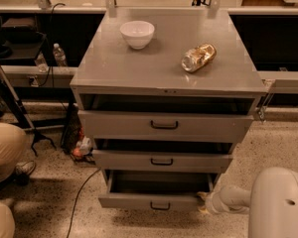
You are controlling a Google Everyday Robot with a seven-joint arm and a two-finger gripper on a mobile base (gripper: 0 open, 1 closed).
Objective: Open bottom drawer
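**Gripper at the right end of the part-open bottom drawer**

The bottom drawer [139, 201] of the grey cabinet [139, 68] stands out from the frame farther than the two above it, so its dark inside shows behind the low flat front. Its small black loop handle [160, 207] sits at the middle of that front.

The gripper [202, 203] is low, near the floor, at the drawer's right front corner and well to the right of the handle. Its pale arm [233, 197] reaches in from the white robot body [280, 202] at the lower right. The tan-tipped fingers [200, 196] look spread – one tip lies at the upper right corner of the drawer front, touching it or just beside it, and the other is lower, beside the front's bottom edge. The right end of the drawer front is between them.

The middle drawer [161, 160] and the top drawer [164, 125] each stand slightly out. On the cabinet top rest a white bowl [137, 33] at the back left and a crumpled gold packet [198, 57] lying on its side to the right – the two well apart. A dark cable [82, 192] trails across the speckled floor on the left, near a person's tan-clothed knee [5, 145].
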